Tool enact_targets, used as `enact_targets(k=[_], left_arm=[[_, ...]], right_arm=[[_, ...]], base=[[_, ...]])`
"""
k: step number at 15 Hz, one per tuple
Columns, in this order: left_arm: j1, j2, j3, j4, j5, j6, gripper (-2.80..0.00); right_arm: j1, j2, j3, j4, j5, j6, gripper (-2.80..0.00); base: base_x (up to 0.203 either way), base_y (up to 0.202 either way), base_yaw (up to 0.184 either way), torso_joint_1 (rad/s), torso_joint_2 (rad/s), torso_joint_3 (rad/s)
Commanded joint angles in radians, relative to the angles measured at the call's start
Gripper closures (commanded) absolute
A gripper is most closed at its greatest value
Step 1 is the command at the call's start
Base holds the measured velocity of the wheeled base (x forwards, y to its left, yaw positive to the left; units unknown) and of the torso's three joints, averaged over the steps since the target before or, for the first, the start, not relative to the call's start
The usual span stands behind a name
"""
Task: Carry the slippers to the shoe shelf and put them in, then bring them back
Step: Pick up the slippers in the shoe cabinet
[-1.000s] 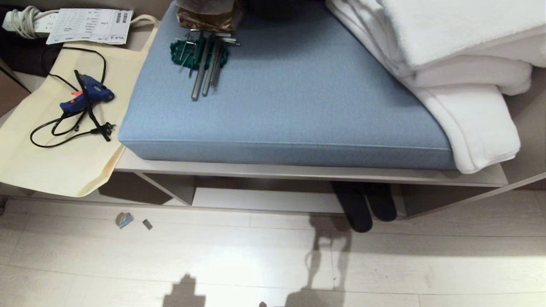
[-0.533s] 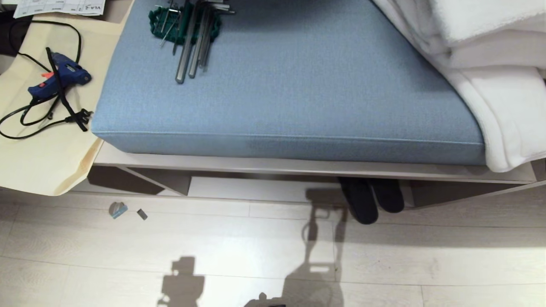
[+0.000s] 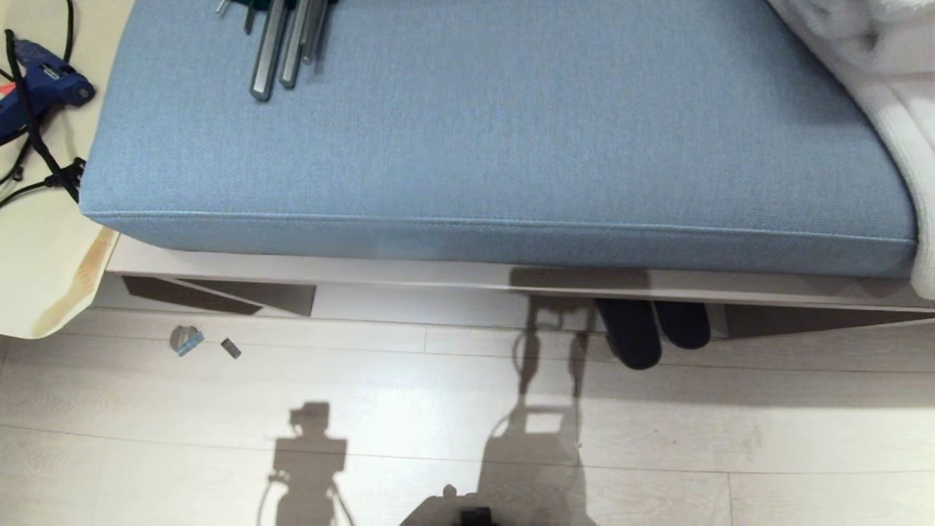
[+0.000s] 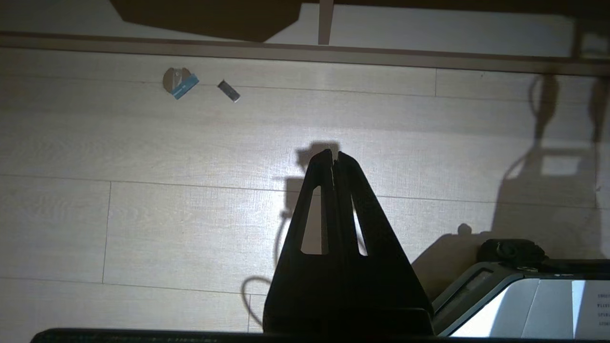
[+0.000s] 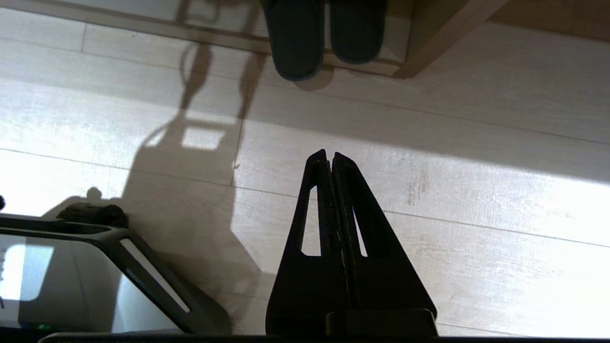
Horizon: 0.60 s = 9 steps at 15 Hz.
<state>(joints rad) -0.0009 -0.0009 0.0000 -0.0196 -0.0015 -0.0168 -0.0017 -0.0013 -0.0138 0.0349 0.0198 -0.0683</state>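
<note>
The pale plank floor [image 3: 657,438] fills the near half of the head view, crossed by the robot's shadows. Above it runs a long taupe bench unit, its top covered by a blue cushion [image 3: 511,131] that reaches almost from end to end. Under the bench's front edge lies the shoe shelf [image 3: 438,303], a low, shallow recess with a pale base board.

A white blanket [image 3: 887,88] hangs over the cushion's far right corner. At the bench's left end a cream cloth bag [image 3: 44,263] droops over the edge, with a blue glue gun [image 3: 44,84] and its black cord lying on it. A bundle of metal hex keys [image 3: 281,44] rests near the cushion's far left corner.

The slippers [image 3: 654,329] sit side by side at the right end of the shoe shelf, close to its right wall. Their fronts lie under the bench top, while the rounded ends stick out over the shelf's front edge onto the floor; the left one reaches out farther.

Two small scraps [image 3: 186,340] lie on the floor just before the shelf's left end.

The left gripper [image 4: 332,157] hangs over bare floor, fingers pressed together and holding nothing. The right gripper [image 5: 329,157] hangs over the floor well short of the slippers, fingers likewise together and empty.
</note>
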Motion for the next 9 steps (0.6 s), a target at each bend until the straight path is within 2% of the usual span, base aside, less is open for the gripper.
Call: enact_targets(k=[1, 9], left_arm=[[0.001, -0.001, 0.008, 0.0, 0.0, 0.0, 0.0], [0.001, -0.001, 0.008, 0.0, 0.0, 0.0, 0.0]], right_arm=[[0.0, 0.001, 0.0, 0.0, 0.002, -0.001, 0.0], [0.0, 0.001, 0.0, 0.0, 0.002, -0.001, 0.0]], base=[[0.0, 0.0, 0.0, 0.007, 0.0, -0.184], [0.0, 0.0, 0.0, 0.001, 0.0, -0.199]])
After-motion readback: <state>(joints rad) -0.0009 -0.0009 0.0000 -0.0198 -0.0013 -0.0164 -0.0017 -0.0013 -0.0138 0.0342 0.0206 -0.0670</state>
